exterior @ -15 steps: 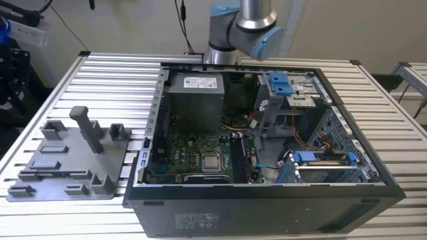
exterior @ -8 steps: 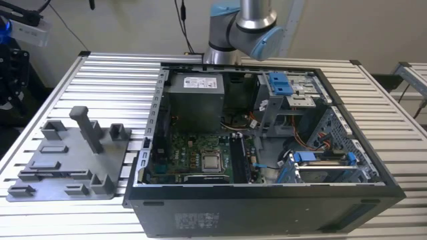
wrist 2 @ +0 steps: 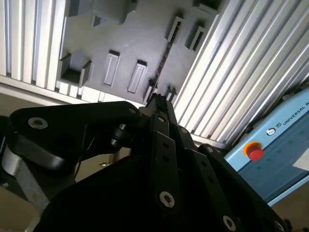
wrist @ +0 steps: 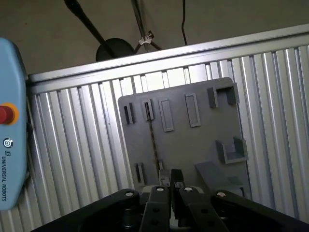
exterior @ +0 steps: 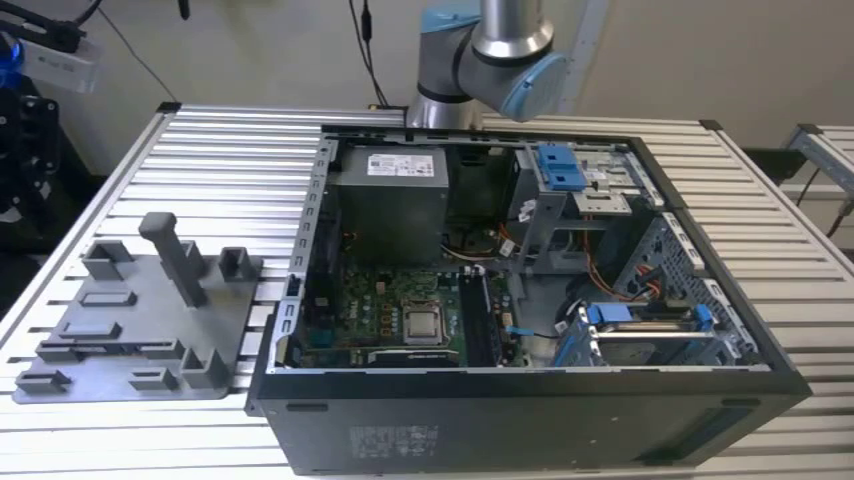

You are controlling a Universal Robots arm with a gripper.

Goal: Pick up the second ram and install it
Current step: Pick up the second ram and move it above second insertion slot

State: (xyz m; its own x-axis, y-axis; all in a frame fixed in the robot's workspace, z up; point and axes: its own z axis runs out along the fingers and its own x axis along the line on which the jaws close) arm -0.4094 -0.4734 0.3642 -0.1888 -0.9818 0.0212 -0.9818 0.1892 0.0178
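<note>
Hand (wrist: pixel 171 175): fingertips drawn together, no gap showing between them and nothing gripped. It hangs well above the gray fixture plate (wrist: pixel 193 145), touching nothing.

Second ram (wrist: pixel 154 144): a thin dark strip standing on its long edge on the fixture plate, each end seated in a small upright slotted holder. In both wrist views the closed fingertips line up with one end of the strip, well apart from it in height.

Fixture plate: other raised gray blocks in the first wrist view are two flat rectangular frames beside the ram, a U-shaped bracket (wrist: pixel 231 151) and a corner bracket (wrist: pixel 222 95). The plate lies flat on the ribbed aluminium tabletop (wrist: pixel 82 145).

Beyond the tabletop edge: a light blue box (wrist: pixel 10 159) with a red button (wrist: pixel 6 115).

Exterior view: the plate sits toward the exterior view's left; an open computer case (exterior: pixel 534 425) lies beside it, motherboard exposed. Arm (exterior: pixel 487 55) rises behind the case.
</note>
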